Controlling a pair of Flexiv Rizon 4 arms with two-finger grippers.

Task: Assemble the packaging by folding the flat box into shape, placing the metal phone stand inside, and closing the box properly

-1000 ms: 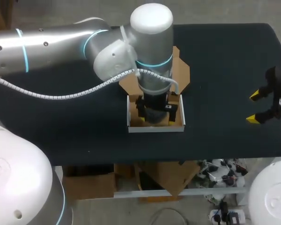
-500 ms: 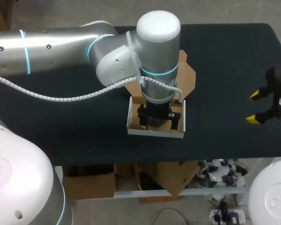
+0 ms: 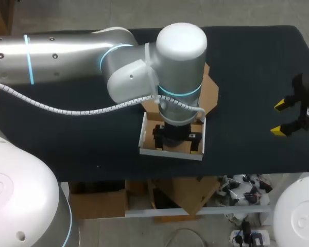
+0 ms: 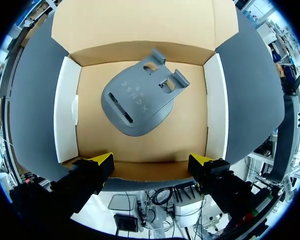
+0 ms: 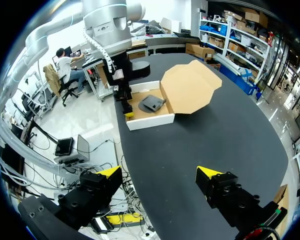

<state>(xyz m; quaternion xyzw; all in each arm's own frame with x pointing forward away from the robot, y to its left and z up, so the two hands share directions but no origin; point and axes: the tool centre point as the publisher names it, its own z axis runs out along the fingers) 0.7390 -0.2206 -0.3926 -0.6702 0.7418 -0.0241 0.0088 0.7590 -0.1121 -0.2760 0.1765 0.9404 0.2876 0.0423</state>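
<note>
The open box (image 3: 143, 135) sits at the table's middle, a white-walled tray with a brown floor (image 4: 140, 145). Its brown lid flap (image 3: 211, 94) lies flat behind it. The grey metal phone stand (image 4: 139, 98) lies flat inside the tray and is also seen in the right wrist view (image 5: 152, 103). My left gripper (image 4: 152, 162) hangs open over the tray's front wall, its yellow tips apart and holding nothing; the arm hides most of the box in the head view. My right gripper (image 3: 287, 117) stays open far to the right, empty, over bare table (image 5: 160, 173).
The black table (image 3: 247, 56) is bare around the box. My left arm (image 3: 67, 49) crosses the table's left half above it. The front edge lies just below the box. Brown cartons show under the table.
My left arm has shifted right and toward the front edge. The box has slid slightly forward with it and turned a little. The right arm has not moved.
</note>
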